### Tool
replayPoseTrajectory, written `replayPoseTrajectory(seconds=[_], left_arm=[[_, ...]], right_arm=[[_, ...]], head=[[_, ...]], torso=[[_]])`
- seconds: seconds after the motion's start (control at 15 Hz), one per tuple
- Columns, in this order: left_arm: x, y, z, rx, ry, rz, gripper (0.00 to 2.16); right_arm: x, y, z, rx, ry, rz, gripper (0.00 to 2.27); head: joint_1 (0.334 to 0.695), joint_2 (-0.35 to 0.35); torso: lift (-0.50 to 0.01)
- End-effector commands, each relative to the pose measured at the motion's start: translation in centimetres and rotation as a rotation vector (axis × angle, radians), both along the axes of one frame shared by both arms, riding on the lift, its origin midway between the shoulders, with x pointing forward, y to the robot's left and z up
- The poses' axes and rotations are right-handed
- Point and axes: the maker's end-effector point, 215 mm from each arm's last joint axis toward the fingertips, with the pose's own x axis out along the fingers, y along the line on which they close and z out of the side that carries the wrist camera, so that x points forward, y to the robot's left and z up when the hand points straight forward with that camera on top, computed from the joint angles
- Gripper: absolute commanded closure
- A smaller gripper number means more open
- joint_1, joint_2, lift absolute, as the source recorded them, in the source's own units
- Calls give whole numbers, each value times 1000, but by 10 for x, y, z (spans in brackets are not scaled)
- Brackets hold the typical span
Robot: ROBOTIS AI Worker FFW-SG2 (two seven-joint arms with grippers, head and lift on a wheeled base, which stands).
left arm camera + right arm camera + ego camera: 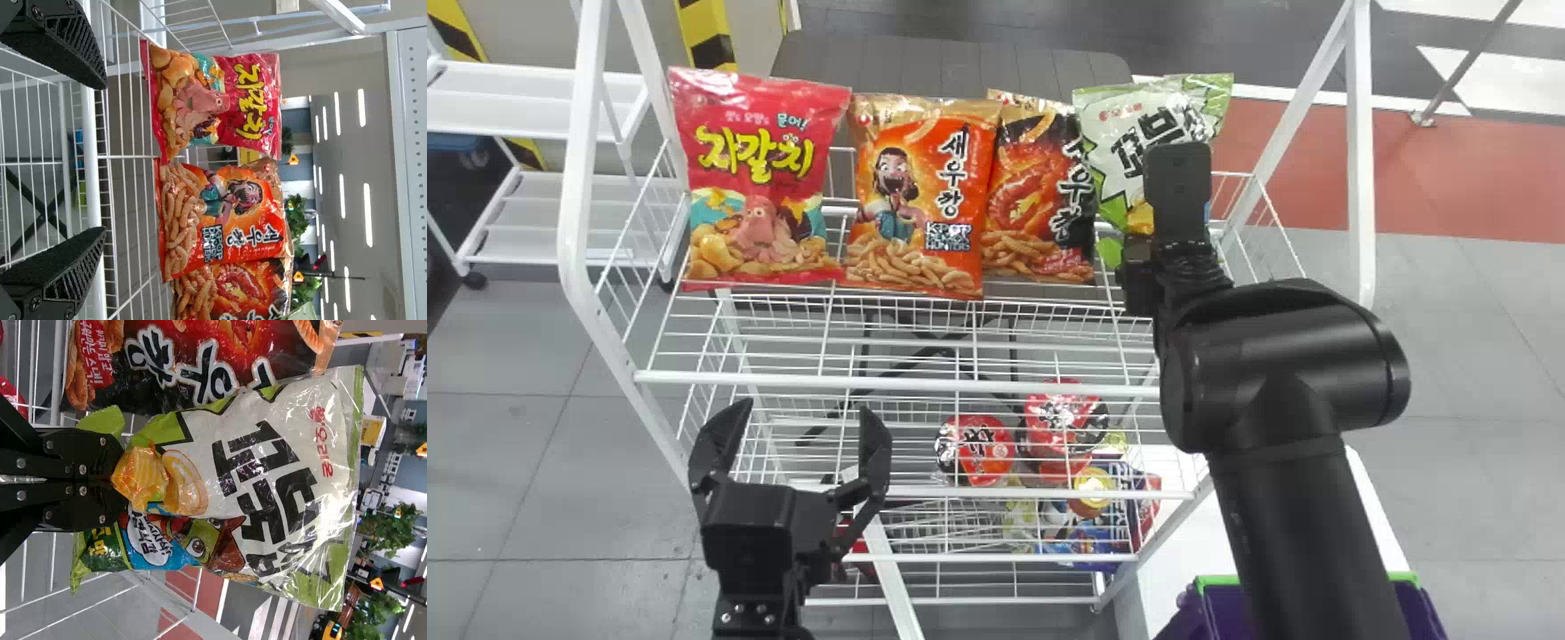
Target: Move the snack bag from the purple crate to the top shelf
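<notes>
Head view clock: green-and-white snack bag (1116, 133) at 1 o'clock on the top shelf (898, 385), its lower part pinched between the closed fingers of the right gripper (1145, 242), beside the red bag (760, 169) at 10, orange bag (925, 196) at 11 and darker shrimp bag (1032, 182) at 12. Left gripper (796, 436) at 8 o'clock, fingers wide apart, holding nothing. Lower wire tiers hold red cups (983, 449) and mixed packets (1094, 533) around 5 to 6; purple crate (1218, 582) between 4 and 5, contents can't tell.
</notes>
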Motion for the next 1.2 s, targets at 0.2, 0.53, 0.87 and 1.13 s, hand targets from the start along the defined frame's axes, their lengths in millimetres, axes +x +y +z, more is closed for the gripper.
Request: replayPoseTrajectory(seconds=[0.2,0.53,0.87,1.13], left_arm=[[0,-3,-1,0,-1,-5,33],[0,-1,3,-4,-15,1,33],[-2,-2,4,-9,-22,-1,33],[-6,-2,6,-11,-33,-3,33]], right_arm=[[1,-5,6,17,-67,-36,1848],[-11,-15,-7,6,-59,-101,1851],[-18,-16,-6,27,-112,-141,1851],[-18,-17,-4,51,-139,-177,1851]], head=[[695,-141],[695,-146],[695,-158],[695,-158]], torso=[[0],[0],[0],[0]])
